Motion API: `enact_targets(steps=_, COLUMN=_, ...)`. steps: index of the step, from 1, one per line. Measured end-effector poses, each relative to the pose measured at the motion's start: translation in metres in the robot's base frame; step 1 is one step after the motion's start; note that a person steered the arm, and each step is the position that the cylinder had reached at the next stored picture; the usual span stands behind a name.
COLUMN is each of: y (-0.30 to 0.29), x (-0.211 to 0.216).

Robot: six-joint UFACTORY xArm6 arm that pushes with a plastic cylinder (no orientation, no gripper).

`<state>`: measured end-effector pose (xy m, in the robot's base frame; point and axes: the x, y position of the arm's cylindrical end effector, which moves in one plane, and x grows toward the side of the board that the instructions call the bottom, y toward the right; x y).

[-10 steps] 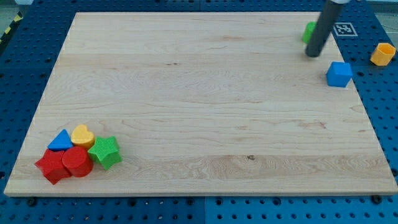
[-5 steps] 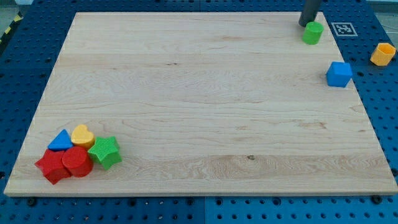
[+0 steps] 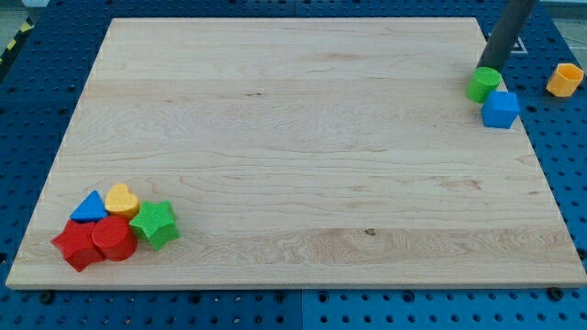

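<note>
My tip (image 3: pixel 489 69) stands at the view's top right, touching the upper edge of a green cylinder block (image 3: pixel 482 85). That green cylinder sits right against the upper left of a blue cube-like block (image 3: pixel 501 109) near the board's right edge. An orange block (image 3: pixel 565 80) lies off the wooden board (image 3: pixel 293 156) on the blue pegboard, to the right of my tip.
At the board's bottom left sits a tight cluster: a blue triangle (image 3: pixel 90 207), a yellow heart (image 3: pixel 121 198), a green star (image 3: pixel 155 224), a red cylinder (image 3: pixel 114 238) and a red star-like block (image 3: pixel 75 244). A black-and-white marker tag (image 3: pixel 515 43) lies behind the rod.
My tip swung from below the green cylinder to above it, then moved right and down, pushing the green cylinder down-right until it rests against the blue block.
</note>
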<state>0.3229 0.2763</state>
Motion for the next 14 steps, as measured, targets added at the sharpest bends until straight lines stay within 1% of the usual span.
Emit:
enact_targets(steps=1, y=0.000, x=0.011)
enact_targets(steps=2, y=-0.007, x=0.011)
enact_targets(steps=3, y=-0.069, x=-0.001)
enact_targets(steps=4, y=-0.145, x=-0.002)
enact_targets(steps=6, y=-0.346, x=-0.002)
enact_targets(steps=7, y=-0.408, x=-0.001)
enact_targets(steps=8, y=-0.409, x=-0.001)
enact_targets(steps=9, y=-0.439, x=-0.001)
enact_targets(steps=10, y=-0.487, x=0.011)
enact_targets(steps=11, y=-0.547, x=0.034)
enact_targets(steps=12, y=-0.579, x=0.081)
enact_targets(steps=13, y=-0.579, x=0.117)
enact_targets(steps=14, y=-0.579, x=0.138)
